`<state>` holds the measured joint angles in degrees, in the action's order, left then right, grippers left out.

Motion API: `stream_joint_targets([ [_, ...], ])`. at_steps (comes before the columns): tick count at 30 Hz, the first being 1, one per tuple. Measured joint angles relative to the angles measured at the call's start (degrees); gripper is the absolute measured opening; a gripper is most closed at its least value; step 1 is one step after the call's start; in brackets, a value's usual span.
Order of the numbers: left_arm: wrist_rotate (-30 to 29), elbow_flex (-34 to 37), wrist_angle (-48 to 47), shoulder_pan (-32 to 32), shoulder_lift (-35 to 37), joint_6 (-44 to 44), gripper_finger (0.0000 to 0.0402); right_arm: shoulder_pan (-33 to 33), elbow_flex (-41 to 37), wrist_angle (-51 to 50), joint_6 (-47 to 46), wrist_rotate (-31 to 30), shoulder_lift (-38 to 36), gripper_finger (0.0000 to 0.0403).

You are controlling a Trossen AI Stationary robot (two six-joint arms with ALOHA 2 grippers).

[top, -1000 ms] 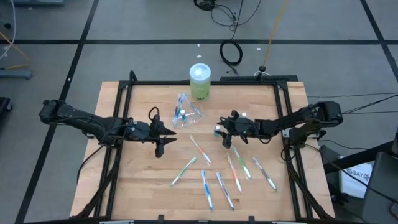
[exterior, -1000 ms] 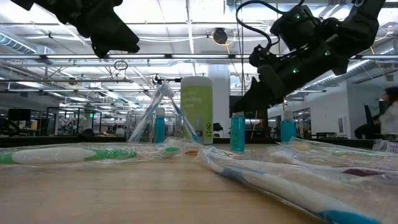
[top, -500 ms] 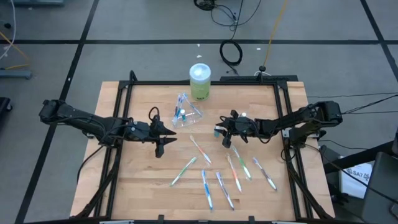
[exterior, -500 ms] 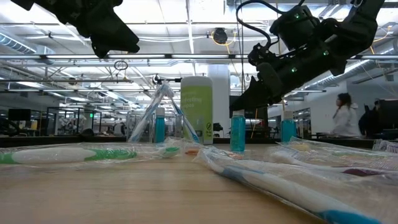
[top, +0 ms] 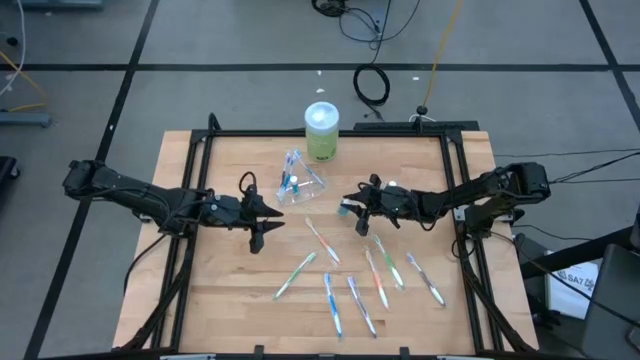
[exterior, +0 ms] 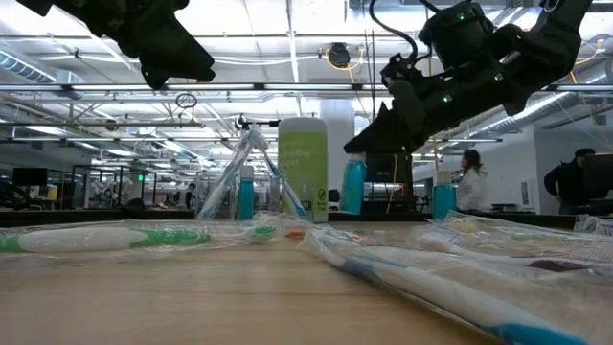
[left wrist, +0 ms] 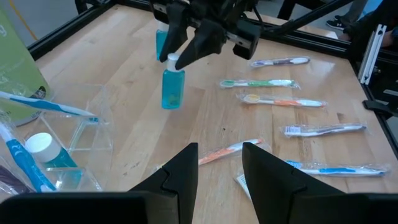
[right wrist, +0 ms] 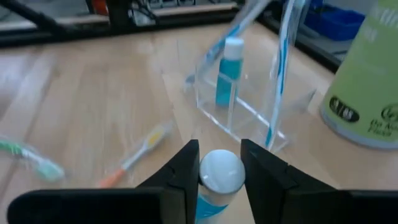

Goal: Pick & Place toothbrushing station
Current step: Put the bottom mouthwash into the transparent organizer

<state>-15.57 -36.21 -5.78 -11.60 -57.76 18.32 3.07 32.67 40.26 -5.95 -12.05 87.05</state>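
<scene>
A clear plastic holder (top: 303, 185) stands at the table's far middle. It holds a few toothbrushes and a small teal bottle with a white cap (right wrist: 229, 71). Several wrapped toothbrushes (top: 350, 280) lie flat on the near middle of the table. My right gripper (top: 349, 208) is right of the holder, shut on a second teal bottle (left wrist: 172, 88). A third teal bottle (left wrist: 162, 43) stands on its base behind it. My left gripper (top: 262, 225) hangs open and empty above the table, left of the toothbrushes. My right gripper pinches the teal bottle's white cap (right wrist: 221, 172) between its two fingers. The fingers slant down at it from the table's right side (left wrist: 186, 50). The bottle hangs nearly upright below the fingers, its base (exterior: 351, 209) lifted clear of the table.
A taller green cylindrical container with a pale lid (top: 322, 135) stands just beyond the holder at the far edge. A black frame (top: 330, 133) runs round the wooden top. People move in the room behind the table (exterior: 469, 182).
My right gripper has gone up and a little toward the table's left, toward the clear holder. The teal bottle in it has been lifted off the table and stays nearly upright. My left arm has kept still.
</scene>
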Motion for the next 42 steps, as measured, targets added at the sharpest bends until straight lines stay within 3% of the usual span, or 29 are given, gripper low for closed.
stream_joint_targets([
  [14, 0.0, 0.0, 0.0, 0.0, 0.0, 0.0, 0.0131, 3.3, 1.8, 9.3, 1.3, 0.1, 0.0, 0.0087],
  [25, 0.0, 0.0, 0.0, 0.0, 0.0, 0.0, 0.0131, 4.0, 13.8, -1.9, 5.6, 0.3, 0.0, 0.0087],
  [42, 0.0, 0.0, 0.0, 0.0, 0.0, -0.1, 0.0131, 6.1, 14.3, -1.6, 2.1, 1.7, 0.0, 0.0087],
])
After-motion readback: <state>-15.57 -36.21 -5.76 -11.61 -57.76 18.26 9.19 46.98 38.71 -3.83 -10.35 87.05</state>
